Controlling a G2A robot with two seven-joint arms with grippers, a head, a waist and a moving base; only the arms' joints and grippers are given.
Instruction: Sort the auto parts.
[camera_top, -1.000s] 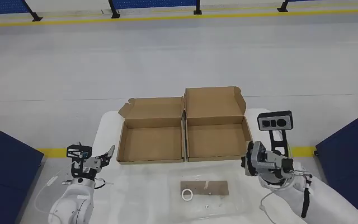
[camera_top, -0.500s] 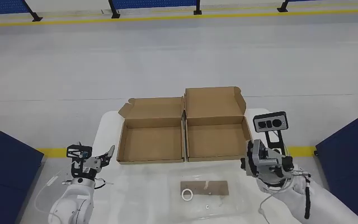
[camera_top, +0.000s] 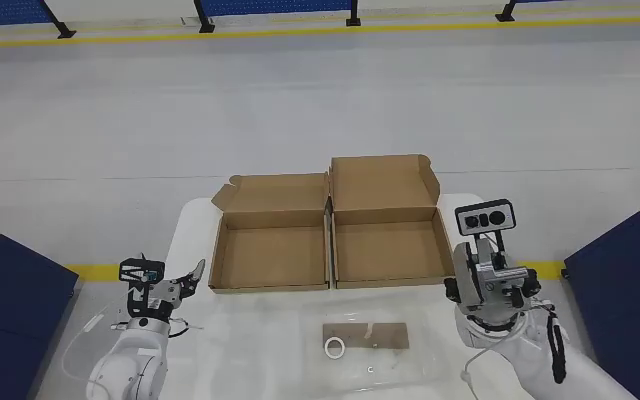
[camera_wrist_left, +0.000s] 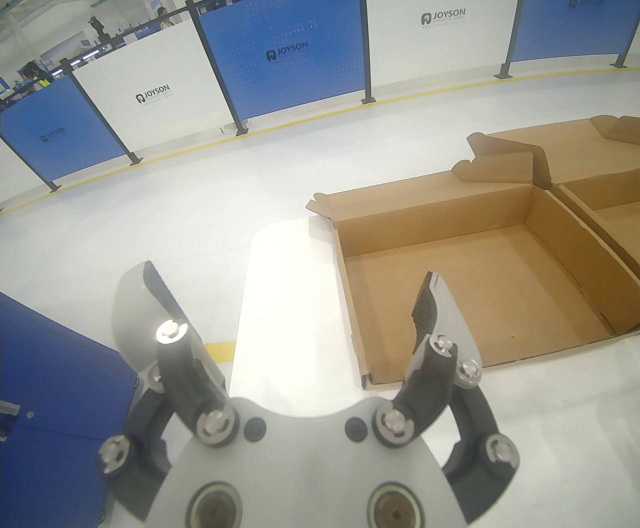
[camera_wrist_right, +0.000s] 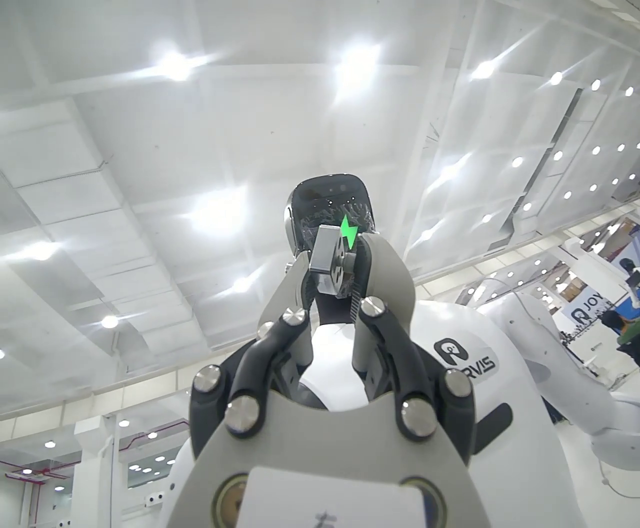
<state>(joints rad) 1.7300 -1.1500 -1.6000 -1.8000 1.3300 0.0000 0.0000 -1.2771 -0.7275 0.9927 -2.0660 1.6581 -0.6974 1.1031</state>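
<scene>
Right gripper (camera_wrist_right: 336, 267) is clamped on a small grey metal block with holes (camera_wrist_right: 324, 257), holding it up by the white table's (camera_top: 260, 320) right edge. Left gripper (camera_wrist_left: 290, 295) hangs with its fingers spread apart, near the left brown cardboard box (camera_wrist_left: 475, 270).

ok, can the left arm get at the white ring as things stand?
Probably yes. The left gripper has its fingers open and empty, and nothing stands between it and the white ring. The ring seems to lie in clear plastic, which might hinder a grasp.
</scene>
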